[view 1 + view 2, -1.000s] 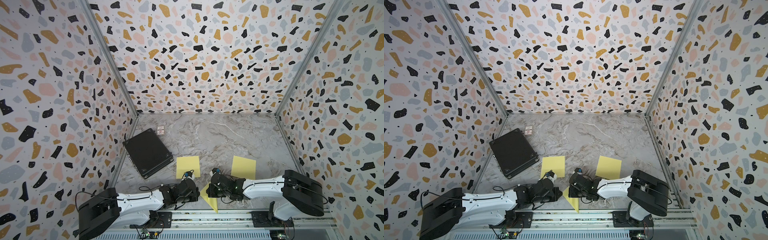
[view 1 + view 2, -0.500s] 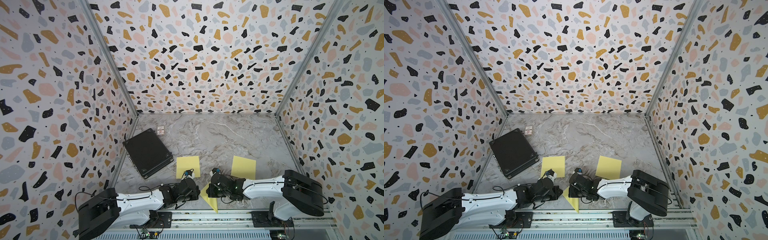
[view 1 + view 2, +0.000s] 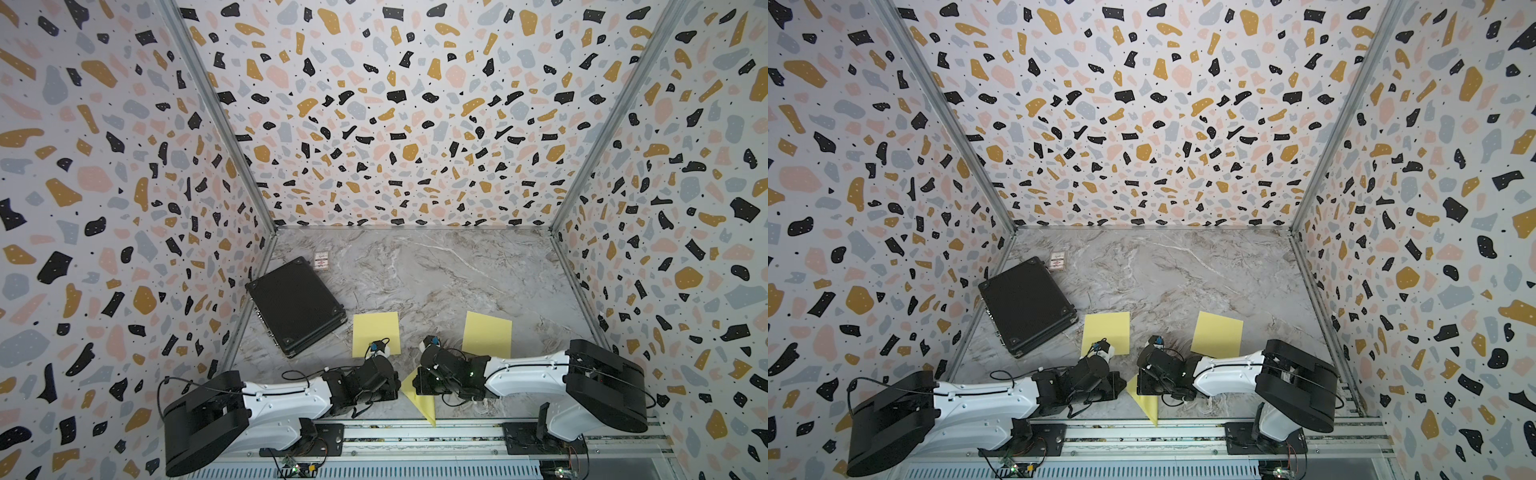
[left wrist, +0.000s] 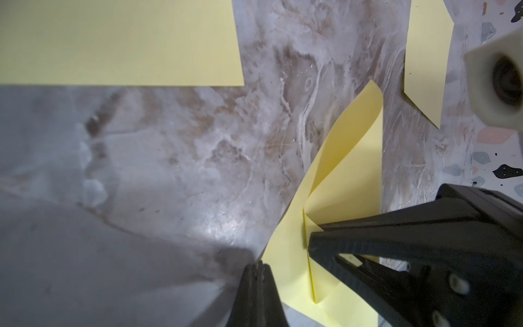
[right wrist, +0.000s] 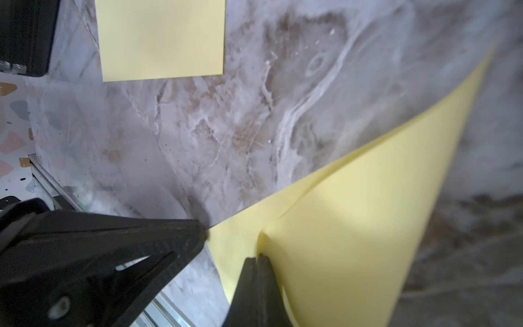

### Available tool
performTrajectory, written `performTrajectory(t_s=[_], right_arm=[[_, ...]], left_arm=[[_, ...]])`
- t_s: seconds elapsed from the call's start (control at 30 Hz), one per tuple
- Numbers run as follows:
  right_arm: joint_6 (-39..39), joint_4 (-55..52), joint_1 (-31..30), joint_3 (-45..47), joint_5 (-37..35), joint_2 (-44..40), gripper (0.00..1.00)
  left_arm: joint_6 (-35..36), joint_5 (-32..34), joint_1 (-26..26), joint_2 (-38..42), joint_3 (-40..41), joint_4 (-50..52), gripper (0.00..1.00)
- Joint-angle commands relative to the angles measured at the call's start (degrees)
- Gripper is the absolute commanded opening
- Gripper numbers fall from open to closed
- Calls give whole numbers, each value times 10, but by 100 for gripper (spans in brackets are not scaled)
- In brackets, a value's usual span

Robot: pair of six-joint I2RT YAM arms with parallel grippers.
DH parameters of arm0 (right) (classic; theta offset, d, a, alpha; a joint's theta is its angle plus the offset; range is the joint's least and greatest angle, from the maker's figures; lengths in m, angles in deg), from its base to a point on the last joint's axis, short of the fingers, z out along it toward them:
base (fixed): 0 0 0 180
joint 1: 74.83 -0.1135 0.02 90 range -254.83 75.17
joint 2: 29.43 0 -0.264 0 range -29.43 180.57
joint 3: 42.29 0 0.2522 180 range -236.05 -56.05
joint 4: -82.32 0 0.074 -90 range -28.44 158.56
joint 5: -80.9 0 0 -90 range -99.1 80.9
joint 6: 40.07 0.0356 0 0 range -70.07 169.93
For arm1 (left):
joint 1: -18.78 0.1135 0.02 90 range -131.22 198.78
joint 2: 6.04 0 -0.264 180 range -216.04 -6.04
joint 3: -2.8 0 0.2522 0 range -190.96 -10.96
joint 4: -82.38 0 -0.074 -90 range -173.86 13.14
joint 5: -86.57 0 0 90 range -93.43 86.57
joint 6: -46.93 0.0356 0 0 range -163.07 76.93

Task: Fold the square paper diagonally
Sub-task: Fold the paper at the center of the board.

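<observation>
The folded yellow paper (image 3: 417, 399) lies at the near edge of the marble table (image 3: 436, 270), between the two arms; the right gripper (image 5: 256, 259) is closed, pinching the paper's curled-up flap; the left gripper (image 4: 256, 266) is closed too, its tip just at the paper's edge — holding nothing that I can see. Two flat yellow sheets lie behind — one (image 3: 376, 334) by the left arm, one (image 3: 486, 334) by the right; a black case (image 3: 295, 309) sits further left; a small card (image 3: 321, 262) lies beyond it.
</observation>
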Motion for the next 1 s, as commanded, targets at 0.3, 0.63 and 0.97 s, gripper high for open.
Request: performTrajectory(t_s=[0.3,0.63,0.97], right_arm=[[-21,-32,0,-34,-5,-6,1],[-17,-21,-1,-30,-3,19,1],[-12,-11,-1,-17,5,34,6]], left_arm=[[1,0,3,-10,9,6,0],[-1,-2,3,-10,9,9,0],[0,3,3,-4,9,21,0]])
